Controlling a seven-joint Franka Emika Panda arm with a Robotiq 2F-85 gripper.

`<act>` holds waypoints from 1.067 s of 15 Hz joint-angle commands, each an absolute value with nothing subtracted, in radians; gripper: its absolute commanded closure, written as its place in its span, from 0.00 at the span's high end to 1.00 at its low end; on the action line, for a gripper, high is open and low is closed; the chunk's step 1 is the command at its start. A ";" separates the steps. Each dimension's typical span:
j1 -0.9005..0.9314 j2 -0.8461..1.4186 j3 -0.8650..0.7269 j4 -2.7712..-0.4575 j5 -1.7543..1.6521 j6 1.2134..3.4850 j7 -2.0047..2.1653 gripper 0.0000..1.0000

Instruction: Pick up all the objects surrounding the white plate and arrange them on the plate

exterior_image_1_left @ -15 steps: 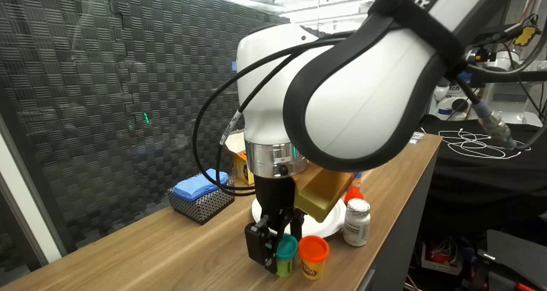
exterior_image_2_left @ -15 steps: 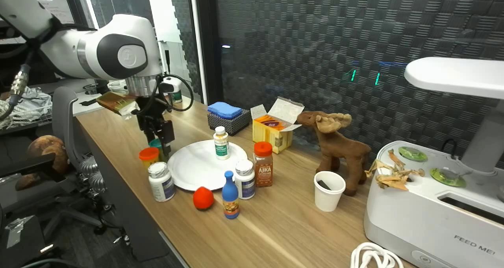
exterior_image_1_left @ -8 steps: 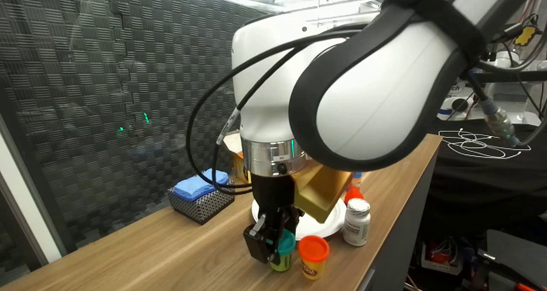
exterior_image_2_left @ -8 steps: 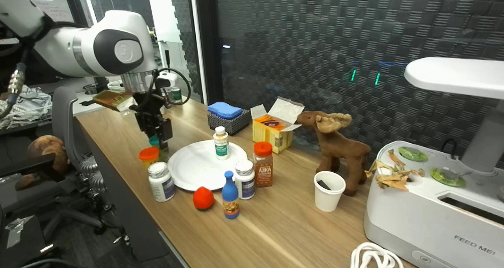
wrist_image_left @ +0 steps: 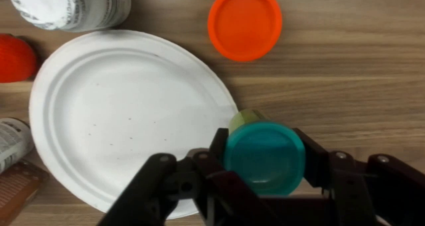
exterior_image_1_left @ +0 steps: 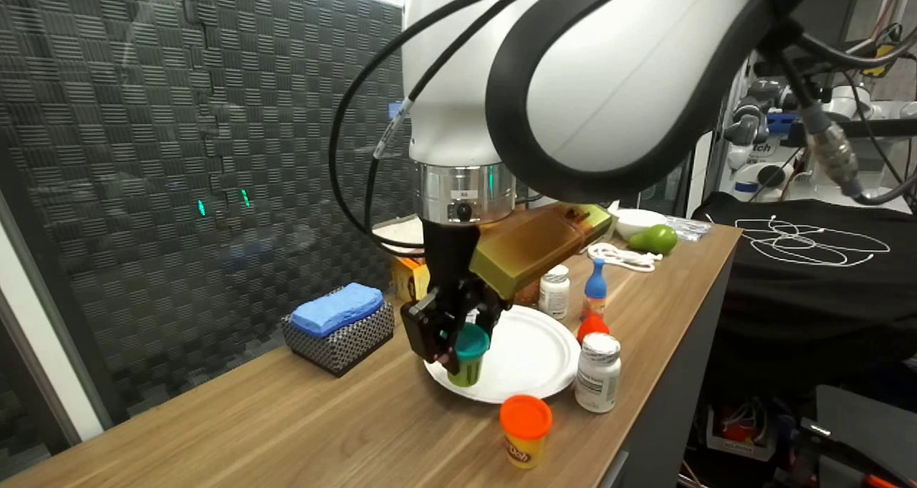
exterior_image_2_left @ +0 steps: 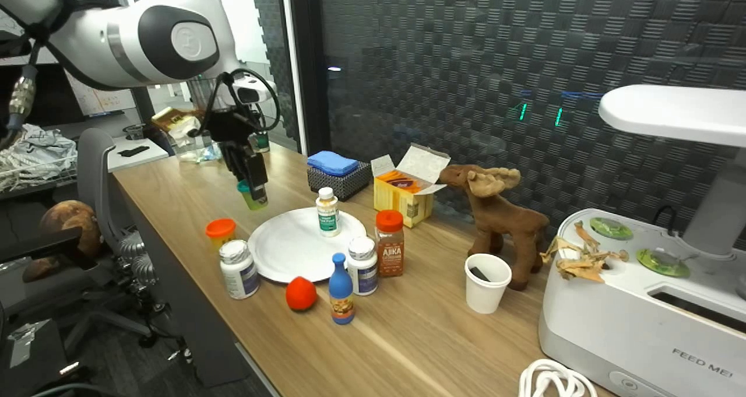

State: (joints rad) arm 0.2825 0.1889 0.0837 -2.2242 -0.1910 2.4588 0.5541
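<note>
My gripper point(wrist_image_left: 265, 153) is shut on the sides of a green tub with a teal lid point(exterior_image_1_left: 469, 341). The held tub, slightly tilted, hangs above the table close to the rim of the white plate point(exterior_image_1_left: 530, 352). Standing on the table is a yellow tub with an orange lid point(wrist_image_left: 245, 23). Around the plate I see a white bottle point(exterior_image_2_left: 239, 270), a red object point(exterior_image_2_left: 301, 294), a blue bottle point(exterior_image_2_left: 341, 292), another white bottle point(exterior_image_2_left: 363, 269) and an orange-capped jar point(exterior_image_2_left: 390, 248). A small green-labelled bottle point(exterior_image_2_left: 328, 215) stands on the plate; the gripper covers it in the wrist view.
A blue cloth point(exterior_image_2_left: 332, 162) on a dark box, an opened yellow carton point(exterior_image_2_left: 403, 201) and a plush moose point(exterior_image_2_left: 498, 222) stand along the back wall. To the side are a paper cup point(exterior_image_2_left: 486, 286) and a white planter point(exterior_image_2_left: 629, 304). A green pear point(exterior_image_1_left: 653, 239) lies further off.
The jaws have closed on the teal-lidded tub. It has been lifted off the table, up and away from the orange-lidded tub. The other objects stay where they were.
</note>
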 commanded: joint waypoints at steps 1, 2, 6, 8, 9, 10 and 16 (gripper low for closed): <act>0.257 0.224 0.049 -2.201 -0.200 2.444 0.679 0.25; 0.252 0.240 0.036 -2.198 -0.203 2.449 0.716 0.25; 0.238 0.311 0.001 -2.172 -0.189 2.502 0.812 0.25; 0.243 0.339 -0.010 -2.148 -0.189 2.524 0.852 0.25; 0.250 0.351 -0.018 -2.135 -0.197 2.527 0.871 0.25; 0.256 0.364 -0.023 -2.119 -0.203 2.526 0.888 0.25; 0.282 0.413 -0.039 -2.048 -0.220 2.514 0.954 0.25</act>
State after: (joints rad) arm 0.2532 0.3852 -0.0166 -2.0931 -0.1912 2.5160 0.9039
